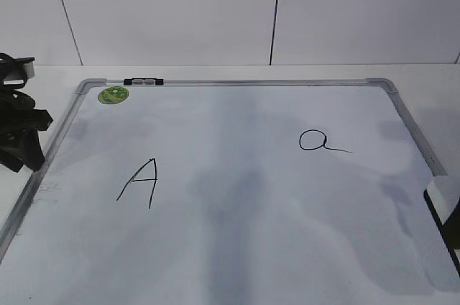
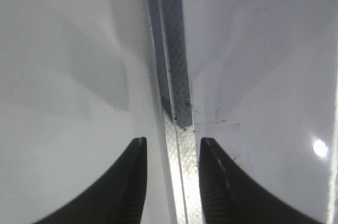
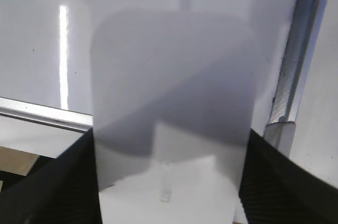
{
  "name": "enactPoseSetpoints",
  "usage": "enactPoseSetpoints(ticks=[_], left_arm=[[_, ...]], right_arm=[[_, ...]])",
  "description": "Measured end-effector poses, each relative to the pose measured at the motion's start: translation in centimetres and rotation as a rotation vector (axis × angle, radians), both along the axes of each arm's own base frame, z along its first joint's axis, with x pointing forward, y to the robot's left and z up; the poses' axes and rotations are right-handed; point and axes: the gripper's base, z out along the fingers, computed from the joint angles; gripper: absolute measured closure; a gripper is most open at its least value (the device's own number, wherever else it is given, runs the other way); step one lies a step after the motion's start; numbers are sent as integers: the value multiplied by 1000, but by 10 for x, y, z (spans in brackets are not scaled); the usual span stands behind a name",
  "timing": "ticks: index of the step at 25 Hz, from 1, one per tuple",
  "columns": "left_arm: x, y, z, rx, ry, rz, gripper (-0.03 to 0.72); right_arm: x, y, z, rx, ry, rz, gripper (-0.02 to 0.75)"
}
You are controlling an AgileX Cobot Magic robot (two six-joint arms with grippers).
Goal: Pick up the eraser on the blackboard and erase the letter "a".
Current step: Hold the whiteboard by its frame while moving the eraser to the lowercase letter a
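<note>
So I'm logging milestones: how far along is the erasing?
Done: the right gripper has the eraser between its fingers at the blackboard's right edge. In hand: carrying it over. Left: the letter "a" is untouched, so all wiping remains.

Glossy blackboard (image 1: 237, 233), brushed-metal frame; smooth white plastic eraser (image 3: 171, 118).

Lab-style test bench: bare white table (image 1: 57, 75), plain white panelled wall (image 1: 215, 10), whiteboard (image 1: 237, 247) laid flat.

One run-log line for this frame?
right gripper: shut on eraser | left gripper: over blackboard frame | letter "a": unerased
</note>
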Motion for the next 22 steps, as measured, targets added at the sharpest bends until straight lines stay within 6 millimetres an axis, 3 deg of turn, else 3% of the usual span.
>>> enactPoseSetpoints(ticks=[11,22], left_arm=[[3,0,-18,-1,44,2,454],[4,-1,-18,-11,47,15,657]], right_arm=[[0,0,0,0,0,0,167],[0,0,0,0,1,2,167]])
